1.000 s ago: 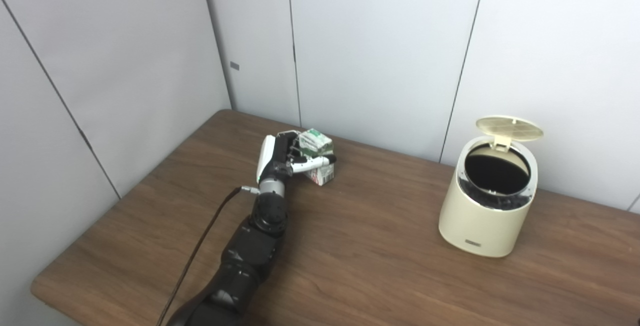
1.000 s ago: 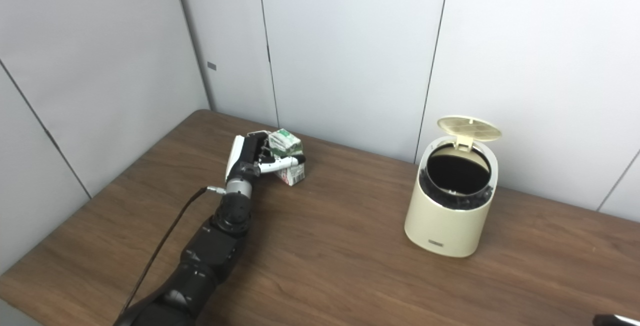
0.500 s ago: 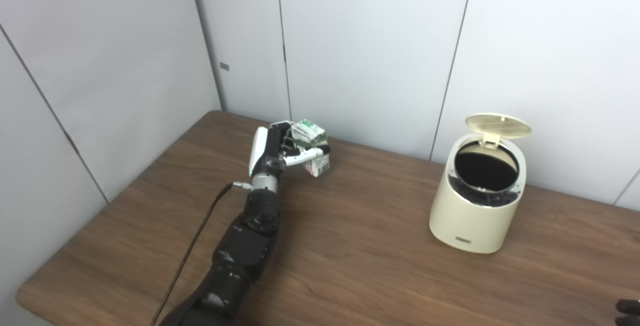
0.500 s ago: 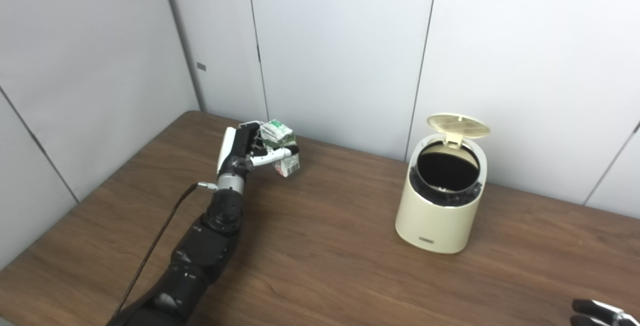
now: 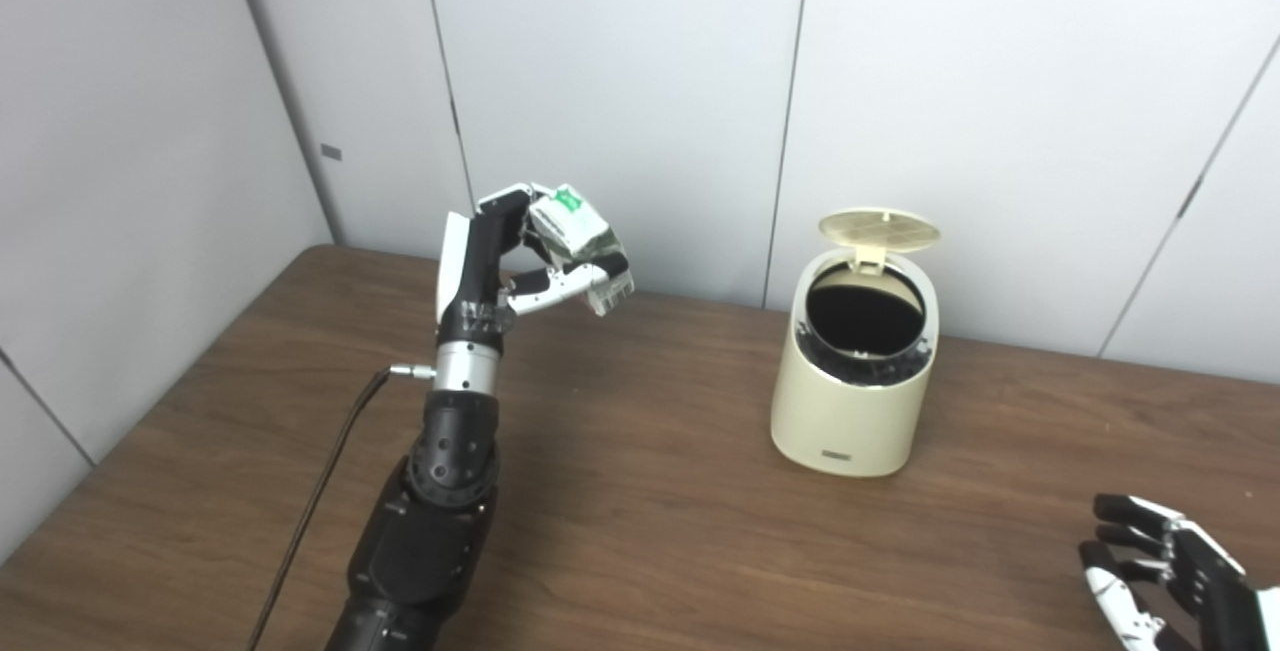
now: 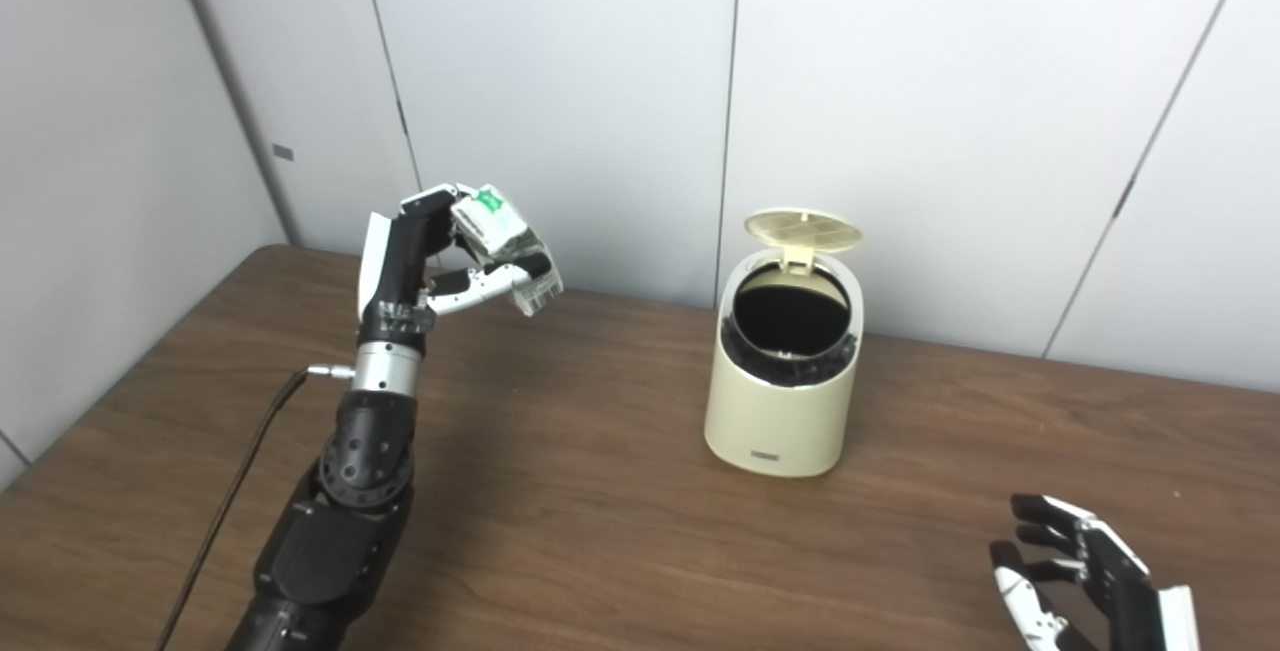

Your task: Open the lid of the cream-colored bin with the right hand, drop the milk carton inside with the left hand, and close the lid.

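Observation:
My left hand (image 5: 500,261) is raised well above the table, shut on a small white and green milk carton (image 5: 580,236) that is tilted in its fingers. The cream-colored bin (image 5: 850,401) stands to the right of it on the wooden table, with its round lid (image 5: 879,227) swung up and the dark inside showing. The carton is to the left of the bin's mouth and a little higher. My right hand (image 6: 1085,576) hangs low at the bottom right, fingers apart, holding nothing.
The brown wooden table (image 5: 650,511) meets grey wall panels right behind the bin. A black cable (image 5: 320,501) runs along my left forearm. The table's left edge (image 5: 150,411) lies beyond that arm.
The left hand has lifted the carton off the table and carried it up. The camera has swung to the right, so the bin sits nearer the middle and the right hand has come into view.

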{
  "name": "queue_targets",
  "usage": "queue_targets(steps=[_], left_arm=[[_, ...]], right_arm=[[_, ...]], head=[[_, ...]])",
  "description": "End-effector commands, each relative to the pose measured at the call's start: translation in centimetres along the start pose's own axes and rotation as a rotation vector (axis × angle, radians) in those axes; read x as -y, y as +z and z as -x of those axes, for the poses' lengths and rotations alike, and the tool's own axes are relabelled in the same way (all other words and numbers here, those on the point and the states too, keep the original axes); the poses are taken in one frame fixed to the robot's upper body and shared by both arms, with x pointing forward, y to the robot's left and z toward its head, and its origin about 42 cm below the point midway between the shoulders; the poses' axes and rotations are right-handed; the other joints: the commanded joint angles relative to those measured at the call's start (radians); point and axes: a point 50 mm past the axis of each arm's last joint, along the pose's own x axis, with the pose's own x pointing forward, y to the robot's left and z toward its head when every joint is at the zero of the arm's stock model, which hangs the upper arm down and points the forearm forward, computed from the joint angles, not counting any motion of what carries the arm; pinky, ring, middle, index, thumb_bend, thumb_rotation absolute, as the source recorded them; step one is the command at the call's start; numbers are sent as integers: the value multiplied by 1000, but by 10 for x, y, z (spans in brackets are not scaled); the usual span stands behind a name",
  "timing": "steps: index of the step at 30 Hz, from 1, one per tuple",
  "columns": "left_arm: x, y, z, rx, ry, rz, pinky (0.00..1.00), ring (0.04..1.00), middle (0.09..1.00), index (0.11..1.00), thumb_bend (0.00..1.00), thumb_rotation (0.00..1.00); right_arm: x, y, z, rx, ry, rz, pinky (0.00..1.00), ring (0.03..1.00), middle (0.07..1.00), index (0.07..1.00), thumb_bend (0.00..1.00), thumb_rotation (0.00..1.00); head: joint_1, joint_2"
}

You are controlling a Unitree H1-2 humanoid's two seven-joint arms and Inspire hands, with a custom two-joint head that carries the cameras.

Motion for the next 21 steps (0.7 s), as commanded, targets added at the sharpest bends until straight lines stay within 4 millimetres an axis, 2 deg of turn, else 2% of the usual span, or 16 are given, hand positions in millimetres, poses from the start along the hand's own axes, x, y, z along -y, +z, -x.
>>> queue_targets(steps=[1,5,11,16,21], left_arm=[[-1,32,-17,164,6,18,384,461,486,471,505,0],[4,46,-14,252,-25,15,456,495,485,454,503,0],[15,50,-5,308,-36,37,550,509,486,447,503,0],[26,66,2,389,-48,52,551,495,481,454,503,0],[34,89,11,510,-80,-6,545,481,490,446,504,0]], right_arm=[[-6,13,-5,48,-3,4,573,696,713,692,130,42],[-12,15,-7,62,9,61,556,683,711,700,141,1],[-15,14,-7,26,-7,62,592,706,729,719,173,0],[-19,11,-7,22,-13,53,617,718,733,722,182,0],[-24,11,-9,1,-15,59,627,725,739,729,193,0]], head=[[-6,0],[-27,-6],[-59,-7],[-71,-9],[-94,-10]])
